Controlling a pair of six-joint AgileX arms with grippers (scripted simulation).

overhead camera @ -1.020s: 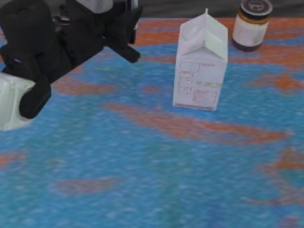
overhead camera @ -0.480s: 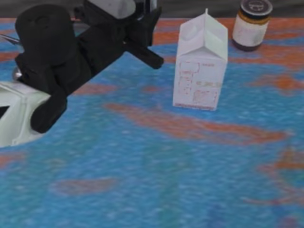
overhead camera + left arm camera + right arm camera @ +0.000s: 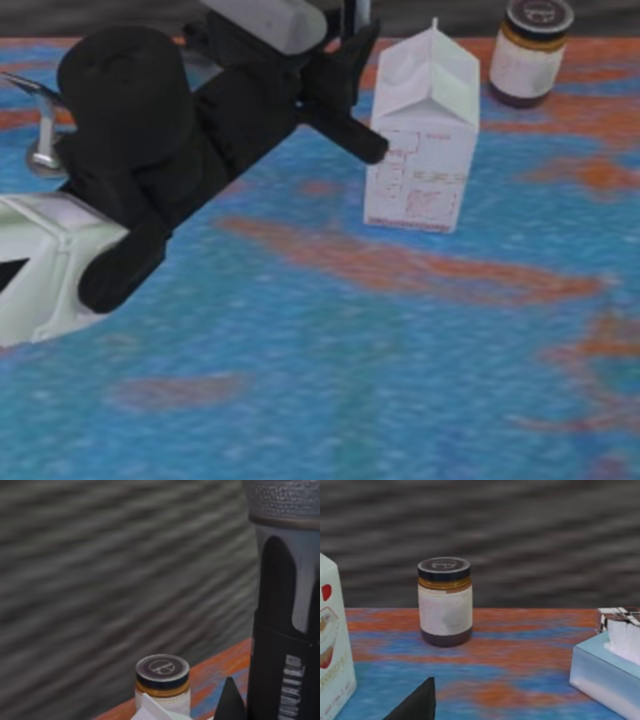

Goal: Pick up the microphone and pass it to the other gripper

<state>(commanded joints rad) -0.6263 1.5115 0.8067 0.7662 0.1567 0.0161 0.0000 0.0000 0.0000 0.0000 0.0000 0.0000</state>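
Since a second ago, my left arm has swung from the top view's upper left corner toward the centre, so that the left claw (image 3: 350,85) now reaches almost to the white carton (image 3: 422,130), one black finger (image 3: 352,136) lying across the carton's left edge as seen from above. Carton and jar (image 3: 528,50) stand where they stood before.

From above, the left arm's bulky black wrist and white link cover much of the counter's (image 3: 400,350) upper left area, and only part of the microphone itself shows above the claw at the top edge of that view. A silver stand (image 3: 42,140) with a thin bar shows just past the wrist at the left edge.

In the left wrist view the microphone (image 3: 287,605) fills the frame's edge close to the camera: its silver-grey mesh head over a black handle with pale lettering, standing upright along the claw and raised above the counter. The claw is closed on it, though only one dark fingertip (image 3: 229,700) shows. Beyond it stand the jar with its dark lid and the carton's peak.

The right wrist view shows one dark finger (image 3: 417,705) of the right claw, the jar, the carton's side and a pale blue tissue box (image 3: 605,675); whether the right claw is wide or narrow I cannot tell.
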